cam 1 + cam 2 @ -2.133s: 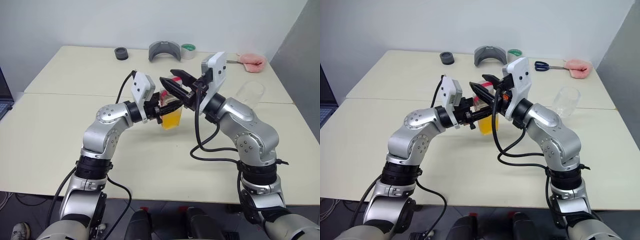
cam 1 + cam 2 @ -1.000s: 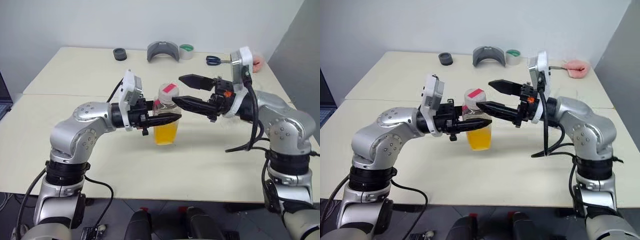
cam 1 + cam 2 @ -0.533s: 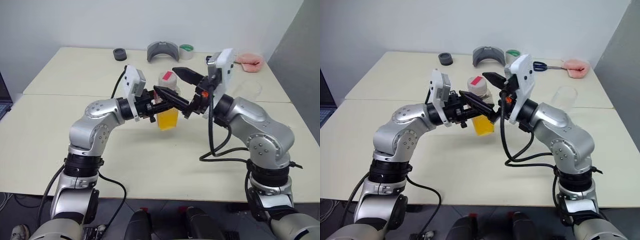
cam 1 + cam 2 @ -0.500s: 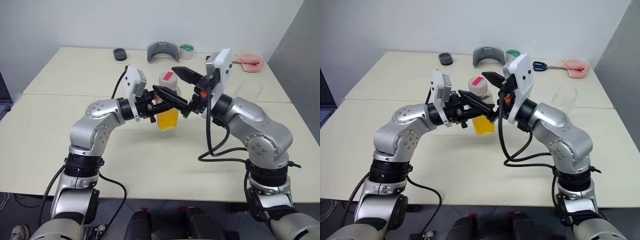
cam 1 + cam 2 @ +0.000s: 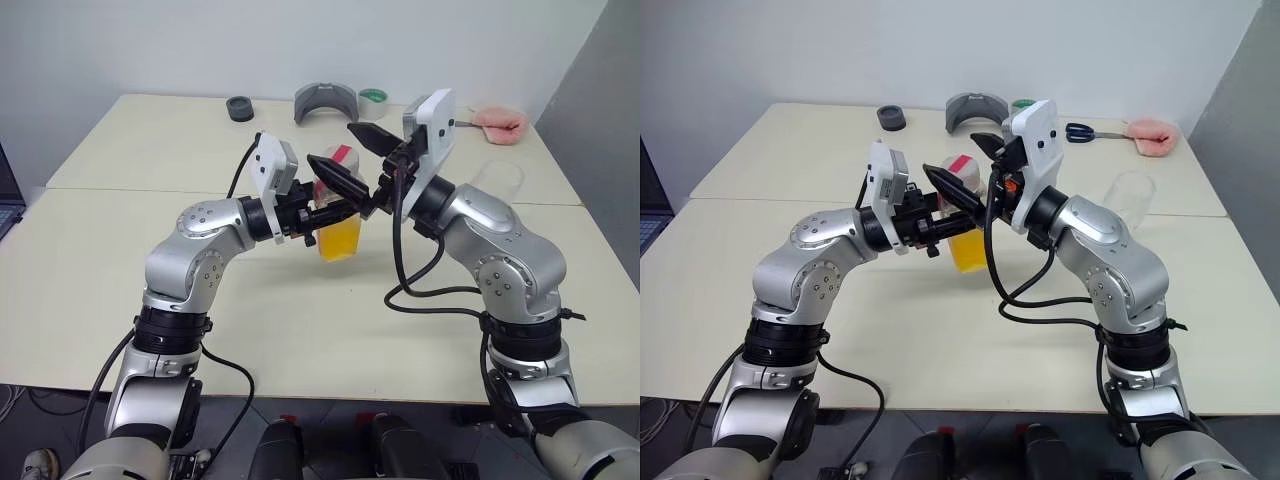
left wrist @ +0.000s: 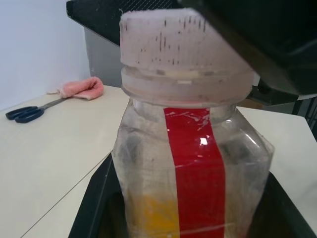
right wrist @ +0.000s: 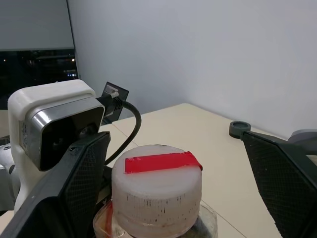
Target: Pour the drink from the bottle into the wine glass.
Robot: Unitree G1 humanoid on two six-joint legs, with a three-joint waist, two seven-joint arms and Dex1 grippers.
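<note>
in the left eye view the right gripper (image 5: 352, 158) has opened further and now has its two black fingers spread wide on either side of the white-and-red cap (image 5: 343, 156) of the small clear plastic bottle with a red vertical stripe (image 5: 340, 215). the left gripper (image 5: 328, 213), clenched around the bottle's body, has hardly moved and holds it above the cream table (image 5: 120, 250) between the two arms. my reading is that the cap comes off next, so pouring has not begun.

in the right eye view the translucent orange-yellow drink (image 5: 967, 250) fills only the lower part of the bottle. the clear wine glass (image 5: 1127, 199) stands well to the right of the bottle, partly behind the right arm, and looks empty. along the far edge of the table lie blue-handled scissors (image 5: 1084, 130) and a pink cloth (image 5: 1155, 133).

in the left wrist view the bottle stands upright between the left gripper's black fingers (image 6: 94, 210), pressed to its sides. the cap is still on, with one black right finger lying just over it. the drink shows low behind the red stripe.

in the right wrist view the cap (image 7: 157, 190), a strip of red tape across its top, sits between the two open fingers (image 7: 74, 188), which stand apart from it on both sides, not yet gripping. the jaws need to close on the cap before any twist.
</note>
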